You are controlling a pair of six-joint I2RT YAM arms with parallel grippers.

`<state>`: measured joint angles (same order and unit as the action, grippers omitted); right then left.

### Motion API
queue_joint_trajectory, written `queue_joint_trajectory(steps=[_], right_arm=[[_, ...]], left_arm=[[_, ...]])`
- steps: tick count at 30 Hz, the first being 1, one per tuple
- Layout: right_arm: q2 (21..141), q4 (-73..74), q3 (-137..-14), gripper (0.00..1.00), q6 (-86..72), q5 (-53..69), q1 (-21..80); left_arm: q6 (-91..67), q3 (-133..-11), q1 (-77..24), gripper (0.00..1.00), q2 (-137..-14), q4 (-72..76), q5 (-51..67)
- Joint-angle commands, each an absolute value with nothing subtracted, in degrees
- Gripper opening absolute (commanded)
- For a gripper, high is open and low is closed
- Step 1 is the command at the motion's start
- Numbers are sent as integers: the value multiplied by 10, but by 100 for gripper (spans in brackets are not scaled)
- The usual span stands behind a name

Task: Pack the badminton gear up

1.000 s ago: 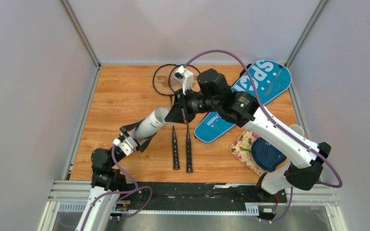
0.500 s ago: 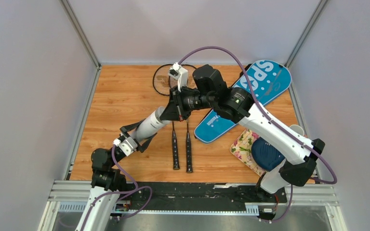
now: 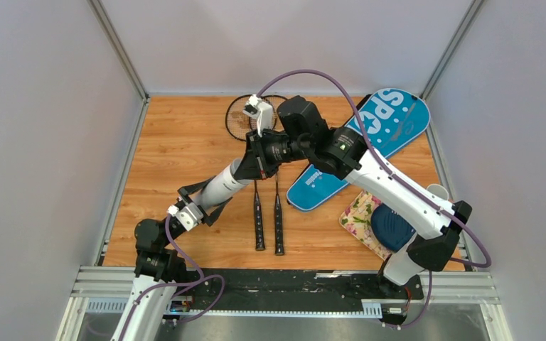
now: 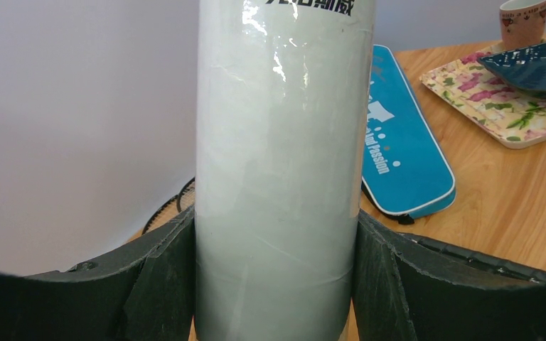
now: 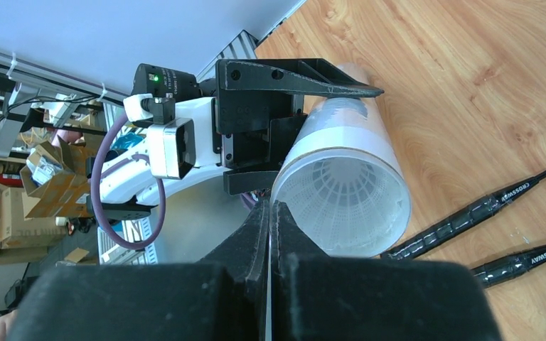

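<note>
Top view: at centre left, the left gripper (image 3: pixel 205 199) clamps the white tube (image 3: pixel 224 183), which slants up to the right. The right gripper (image 3: pixel 250 165) meets the tube's open mouth.

Left wrist view: the tube fills the centre, squeezed between both fingers (image 4: pixel 149 284). The blue cover (image 4: pixel 398 156) lies to its right.

Right wrist view: the right gripper's fingers (image 5: pixel 245 245) are pressed together at the tube's rim.

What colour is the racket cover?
The racket cover is blue with white lettering and a pale edge trim. It shows best in the top view.

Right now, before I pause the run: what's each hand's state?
Left hand: closed on the white tube.
Right hand: closed on the thin rim at the tube's open end.
</note>
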<state>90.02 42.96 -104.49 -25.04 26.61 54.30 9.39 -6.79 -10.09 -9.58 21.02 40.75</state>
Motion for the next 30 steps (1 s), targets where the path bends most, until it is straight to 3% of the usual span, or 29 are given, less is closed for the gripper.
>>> queue_joint_trajectory(steps=[1, 30], right_arm=[[916, 461, -1069, 0, -253, 264, 542], [983, 519, -1096, 0, -242, 400, 537]], left_arm=[[63, -51, -100, 4, -98, 188, 409], [55, -47, -100, 4, -95, 200, 426]])
